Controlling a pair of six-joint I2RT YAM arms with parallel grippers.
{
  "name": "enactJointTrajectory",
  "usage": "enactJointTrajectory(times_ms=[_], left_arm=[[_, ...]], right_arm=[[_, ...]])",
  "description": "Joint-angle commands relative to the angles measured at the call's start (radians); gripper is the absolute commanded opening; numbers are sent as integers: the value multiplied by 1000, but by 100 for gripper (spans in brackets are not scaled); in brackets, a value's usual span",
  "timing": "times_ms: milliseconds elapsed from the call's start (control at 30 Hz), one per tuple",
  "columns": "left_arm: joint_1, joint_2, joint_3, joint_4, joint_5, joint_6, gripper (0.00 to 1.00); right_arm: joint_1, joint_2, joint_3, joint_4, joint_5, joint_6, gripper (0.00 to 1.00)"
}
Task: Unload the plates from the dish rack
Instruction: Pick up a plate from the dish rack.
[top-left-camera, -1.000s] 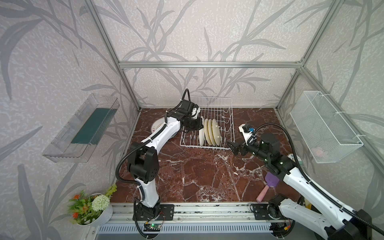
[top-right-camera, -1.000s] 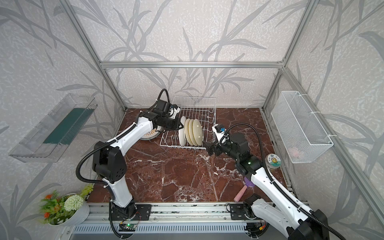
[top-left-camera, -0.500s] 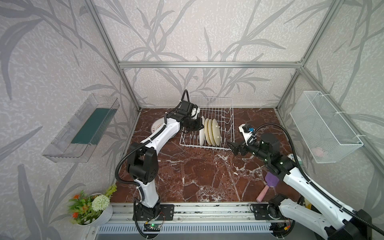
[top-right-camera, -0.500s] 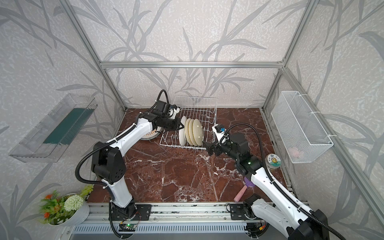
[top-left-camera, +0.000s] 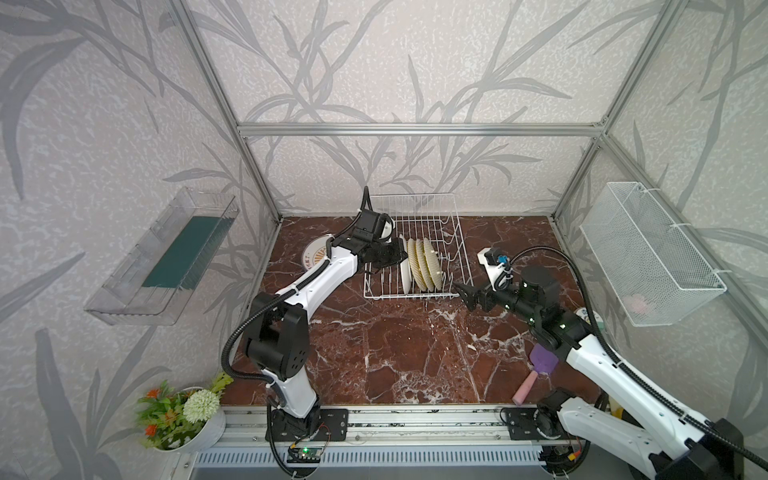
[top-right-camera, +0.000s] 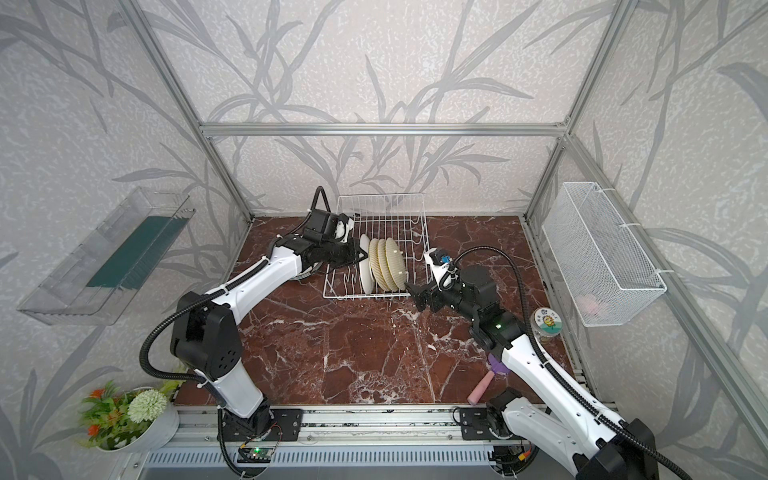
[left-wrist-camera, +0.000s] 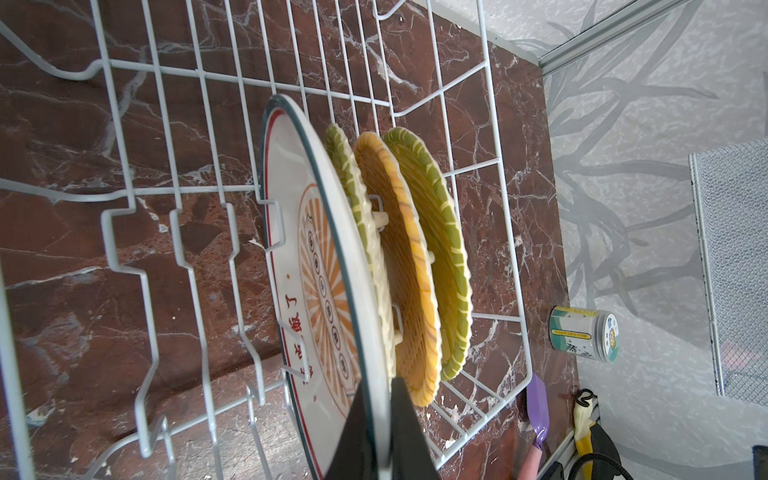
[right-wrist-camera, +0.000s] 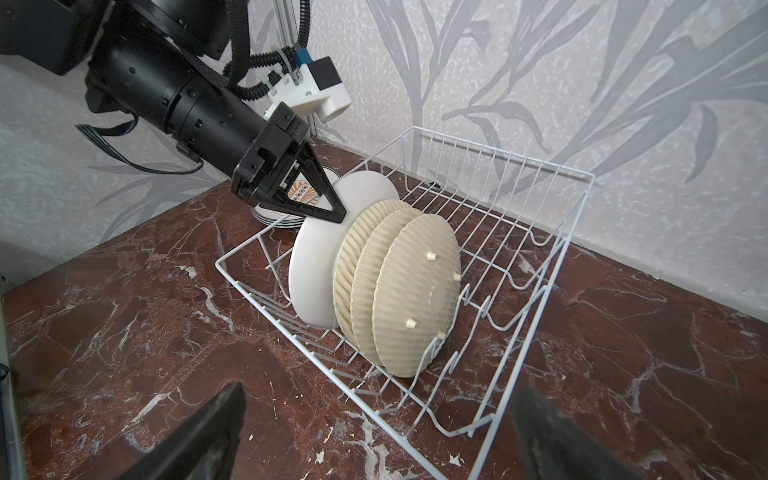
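Note:
The white wire dish rack (top-left-camera: 415, 296) (top-right-camera: 365, 296) stands at the back of the table. A white plate (left-wrist-camera: 316, 266) (right-wrist-camera: 311, 274) with an orange sunburst stands upright in the rack. Three yellow woven plates (top-left-camera: 428, 266) (left-wrist-camera: 415, 257) (right-wrist-camera: 415, 299) stand just to the right of it. My left gripper (top-left-camera: 397, 257) (left-wrist-camera: 380, 432) (right-wrist-camera: 338, 216) is shut on the white plate's upper rim, one finger on each face. More white plates (top-left-camera: 313, 257) lie stacked on the table left of the rack. At the rack's front right corner my right gripper (top-left-camera: 459, 291) (right-wrist-camera: 378, 392) stands wide open and holds nothing.
A small labelled jar (top-right-camera: 546, 324) and a purple brush with a pink handle (top-left-camera: 536, 370) lie at the right front. A white mesh basket (top-left-camera: 648, 249) hangs on the right wall, a clear tray (top-left-camera: 166, 257) on the left. A flower pot (top-left-camera: 178, 411) sits front left.
The left jaws have closed the last bit onto the white plate's rim. The right arm has barely moved.

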Motion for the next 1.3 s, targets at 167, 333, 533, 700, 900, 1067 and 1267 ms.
enactJointTrajectory(times_ms=[167,333,533,700,900,1067,1267], left_arm=[[7,-40,-3,39,-65,-50,0],[8,-69,-30,85,-50,-79,0],[13,-92,-48,125,-37,-93,0],[25,-78,-52,145,-3,-70,0],[45,-42,-36,165,82,-42,0],[56,-43,-30,211,111,-63,0],[67,-73,-19,200,98,-81,0]], right_arm=[[5,-8,-9,14,-6,-3,99],[5,-5,-7,16,-9,0,99],[5,-8,-7,15,-11,3,99],[4,-11,-7,16,-11,3,99],[4,-17,-6,11,-7,-1,99],[5,-16,-6,15,-5,-1,99],[4,-8,-4,21,-8,0,99]])
